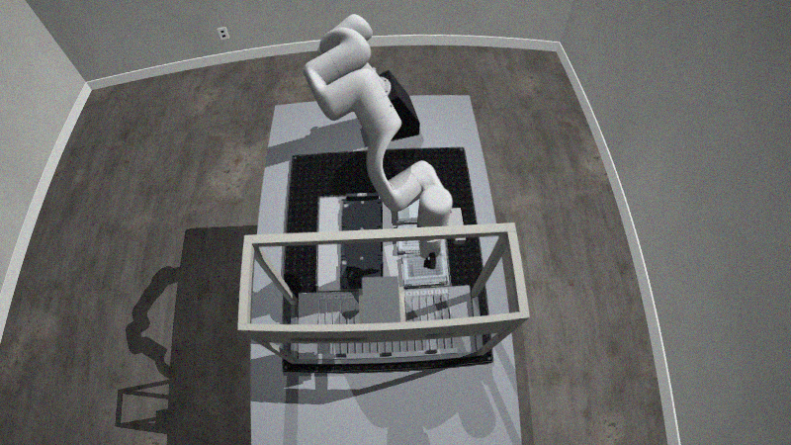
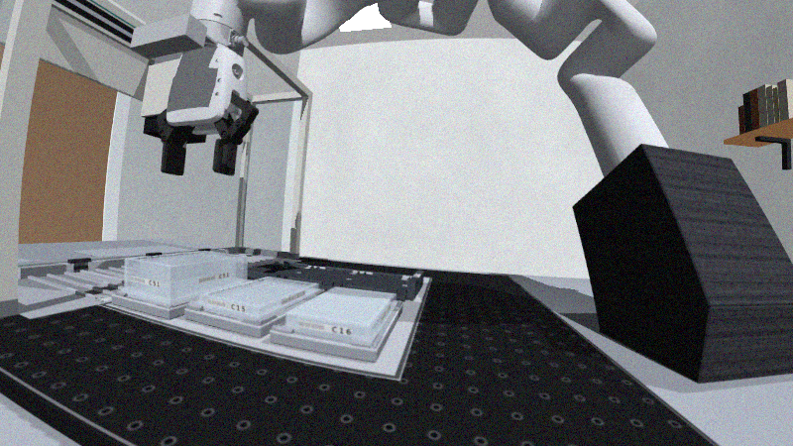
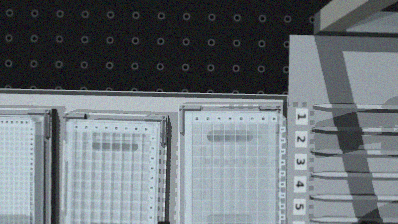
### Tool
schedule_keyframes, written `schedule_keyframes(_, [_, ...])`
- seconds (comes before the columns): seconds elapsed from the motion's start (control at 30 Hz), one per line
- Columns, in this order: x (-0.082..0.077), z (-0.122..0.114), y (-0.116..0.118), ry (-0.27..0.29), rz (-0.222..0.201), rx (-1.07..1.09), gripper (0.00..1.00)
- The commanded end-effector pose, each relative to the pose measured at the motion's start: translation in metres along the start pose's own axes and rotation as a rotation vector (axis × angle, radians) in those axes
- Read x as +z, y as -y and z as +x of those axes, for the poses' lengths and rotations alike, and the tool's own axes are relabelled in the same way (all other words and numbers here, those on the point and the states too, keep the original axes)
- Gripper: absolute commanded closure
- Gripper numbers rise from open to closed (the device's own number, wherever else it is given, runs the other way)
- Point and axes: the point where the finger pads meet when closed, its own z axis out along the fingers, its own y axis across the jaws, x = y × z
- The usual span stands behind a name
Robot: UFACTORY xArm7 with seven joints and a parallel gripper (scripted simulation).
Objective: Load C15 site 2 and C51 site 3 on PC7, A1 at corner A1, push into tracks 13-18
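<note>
My gripper (image 2: 196, 152) is open and empty, and hangs high above the row of nests. In the overhead view it (image 1: 430, 258) is over the far end of the row. Three clear plates sit in their nests: the deep-well block C51 (image 2: 166, 279) farthest, C15 (image 2: 249, 302) in the middle, and C16 (image 2: 338, 321) nearest. The wrist view looks straight down on C51 (image 3: 230, 165), C15 (image 3: 112, 170) and an edge of C16 (image 3: 17, 170); my fingers do not show there. The dark carrier PC7 (image 1: 360, 243) lies on the apron beside the nests, with its sites bare.
Numbered track labels (image 3: 300, 160) and the loading rails (image 3: 350, 165) lie just past C51. The instrument's beige frame (image 1: 382, 282) spans the rails. A grey head hangs beside my gripper. The arm's black base block (image 2: 682, 261) stands at the right.
</note>
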Motion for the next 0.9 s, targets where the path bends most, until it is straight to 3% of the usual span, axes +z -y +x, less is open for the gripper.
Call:
schedule_keyframes(0.0, [-0.003,0.002,-0.002,-0.003,-0.005,-0.001,0.0])
schedule_keyframes(0.87, [0.035,0.002,-0.002,-0.003,-0.005,-0.001,0.0])
